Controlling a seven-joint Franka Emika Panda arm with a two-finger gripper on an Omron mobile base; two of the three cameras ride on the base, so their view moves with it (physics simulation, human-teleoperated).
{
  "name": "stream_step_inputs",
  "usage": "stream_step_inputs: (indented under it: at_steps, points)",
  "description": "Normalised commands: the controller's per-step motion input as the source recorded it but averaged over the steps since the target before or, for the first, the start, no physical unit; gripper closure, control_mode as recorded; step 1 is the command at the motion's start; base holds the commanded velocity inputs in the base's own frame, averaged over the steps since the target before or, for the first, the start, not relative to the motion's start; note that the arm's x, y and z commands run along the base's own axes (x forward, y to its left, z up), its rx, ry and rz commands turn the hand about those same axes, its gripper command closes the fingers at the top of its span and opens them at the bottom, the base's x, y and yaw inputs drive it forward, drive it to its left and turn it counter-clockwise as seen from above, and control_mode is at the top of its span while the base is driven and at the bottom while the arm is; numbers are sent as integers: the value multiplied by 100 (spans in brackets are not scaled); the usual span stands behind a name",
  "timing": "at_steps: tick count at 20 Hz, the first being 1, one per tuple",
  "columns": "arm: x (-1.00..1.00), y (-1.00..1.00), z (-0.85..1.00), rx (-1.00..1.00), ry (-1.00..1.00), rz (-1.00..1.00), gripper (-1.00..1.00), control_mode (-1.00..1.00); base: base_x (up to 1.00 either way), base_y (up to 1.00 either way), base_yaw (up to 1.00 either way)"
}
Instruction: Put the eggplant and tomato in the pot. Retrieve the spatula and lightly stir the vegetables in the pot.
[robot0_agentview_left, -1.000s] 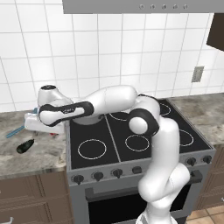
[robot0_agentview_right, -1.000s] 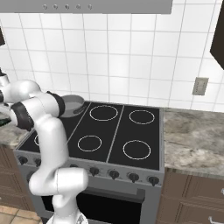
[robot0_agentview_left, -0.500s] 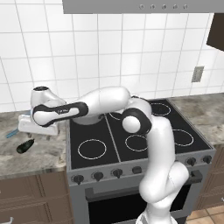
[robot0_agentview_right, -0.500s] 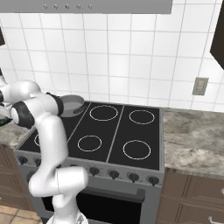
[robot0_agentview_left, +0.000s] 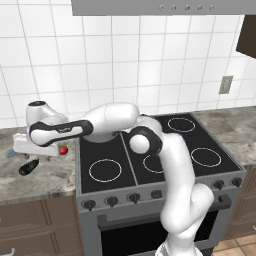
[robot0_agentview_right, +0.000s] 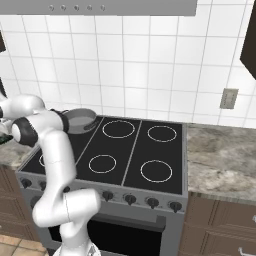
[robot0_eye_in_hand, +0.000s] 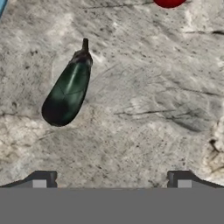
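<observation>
Both vegetables lie loose on the tabletop left of the stove, well apart from the pot: eggplant on its side, tomato near it. Overhead, the gripper hangs spread wide and empty (presumably lining up the eggplant).

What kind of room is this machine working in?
A kitchen, though a computer-rendered one. There is a black stove with several burner rings and knobs, a white tiled wall behind it, and a stone-look counter where an eggplant lies.
</observation>
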Motion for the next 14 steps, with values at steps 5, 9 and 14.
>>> stream_step_inputs:
  at_steps: [5, 9, 14]
  points:
    - [7, 28, -11, 0, -3, 0, -100, -100, 0, 0, 0]
    - [1, 19, -23, 0, -9, 0, -100, -100, 0, 0, 0]
    - [0, 8, -37, 0, -10, 0, -100, -100, 0, 0, 0]
